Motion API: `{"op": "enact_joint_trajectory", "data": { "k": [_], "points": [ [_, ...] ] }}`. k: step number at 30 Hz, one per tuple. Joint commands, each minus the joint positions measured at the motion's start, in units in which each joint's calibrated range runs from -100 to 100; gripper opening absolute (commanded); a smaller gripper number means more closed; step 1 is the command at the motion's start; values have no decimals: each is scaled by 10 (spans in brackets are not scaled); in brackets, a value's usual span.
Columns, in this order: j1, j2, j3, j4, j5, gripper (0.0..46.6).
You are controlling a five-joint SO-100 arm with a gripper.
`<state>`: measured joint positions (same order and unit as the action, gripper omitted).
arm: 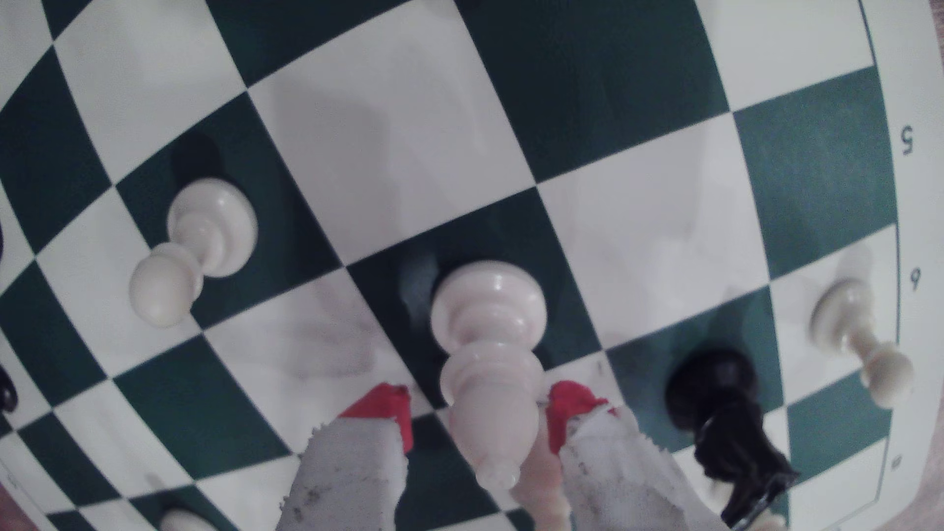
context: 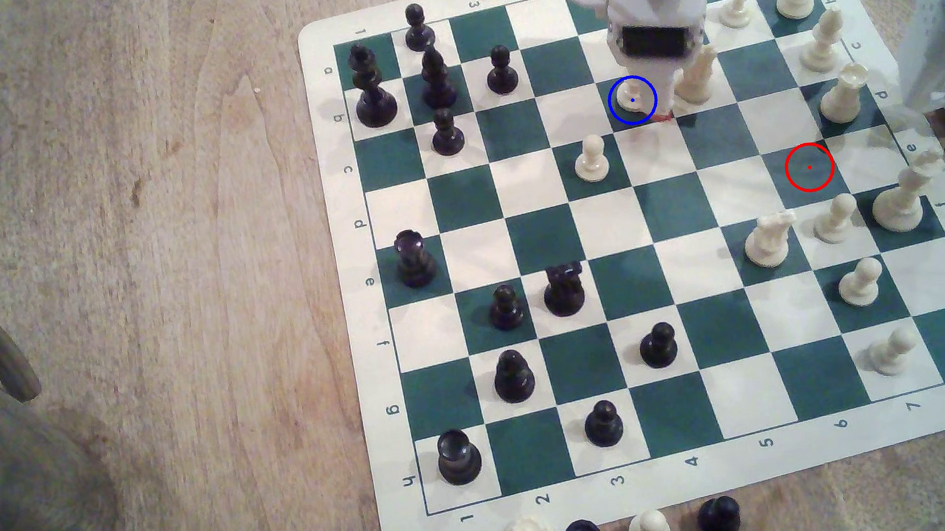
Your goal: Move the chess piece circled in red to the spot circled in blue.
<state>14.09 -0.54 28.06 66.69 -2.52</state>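
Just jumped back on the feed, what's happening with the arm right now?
The gripper is down over the board, its red-tipped fingers spread on either side of the cream bishop. The piece stands upright on the blue-ringed green square, and gaps show between it and both fingers, so it looks released. The red-ringed square is bare.
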Motion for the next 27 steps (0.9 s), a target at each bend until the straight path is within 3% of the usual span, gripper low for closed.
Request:
{"op": "enact_joint_trajectory", "data": {
  "k": [1, 16, 27],
  "points": [
    [3, -67, -9, -8, -9, 150],
    [-20, -197, 8, 74, -17, 153],
    [-129, -543, 210, 132, -55, 155]
  ]
}}
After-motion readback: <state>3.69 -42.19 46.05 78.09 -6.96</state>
